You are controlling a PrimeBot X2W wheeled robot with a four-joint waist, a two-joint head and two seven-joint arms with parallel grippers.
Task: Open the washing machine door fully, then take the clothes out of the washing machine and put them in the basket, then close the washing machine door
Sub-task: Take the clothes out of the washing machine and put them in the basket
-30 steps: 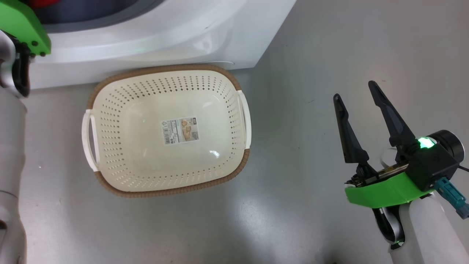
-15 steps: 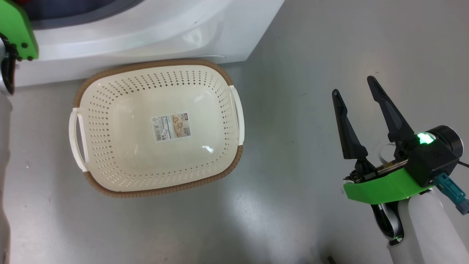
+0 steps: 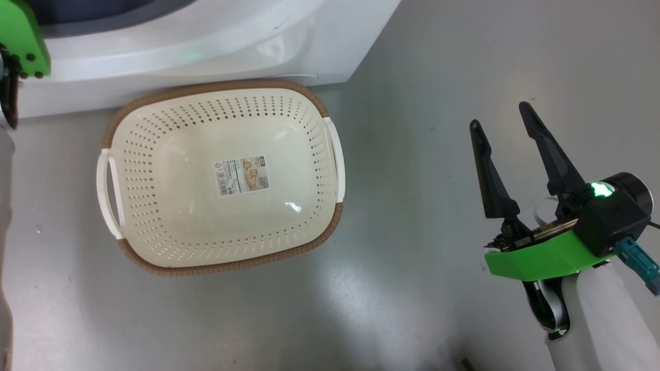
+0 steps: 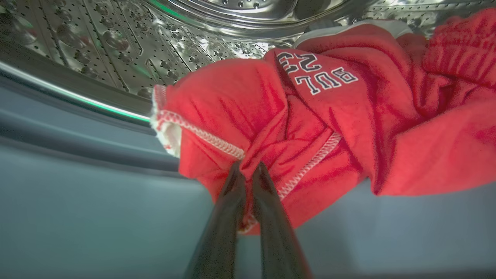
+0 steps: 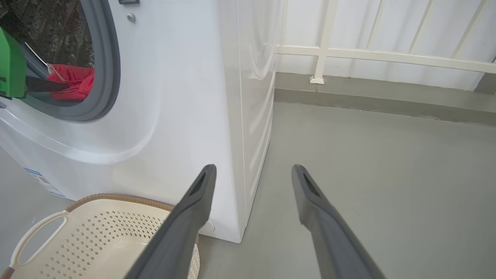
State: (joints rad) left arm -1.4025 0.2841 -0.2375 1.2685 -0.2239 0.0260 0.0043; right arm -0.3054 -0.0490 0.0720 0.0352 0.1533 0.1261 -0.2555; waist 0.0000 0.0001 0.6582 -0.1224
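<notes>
Inside the washing machine, the steel drum holds the red clothes with white stitching and print. My left gripper is shut on a fold at their near edge. From the right wrist view its dark finger reaches through the grey porthole to the clothes. The cream basket stands empty on the floor in front of the washing machine. My right gripper hangs open over bare floor to the basket's right, with nothing between its fingers. The washing machine door is out of view.
Grey floor stretches to the machine's right, up to a low kerb and a white railing. The basket's rim touches or nearly touches the machine's base. My left arm's green mount is at the porthole.
The head camera has shifted, so the basket sits further left in the picture. My left gripper has closed. The right gripper stays open in about the same pose.
</notes>
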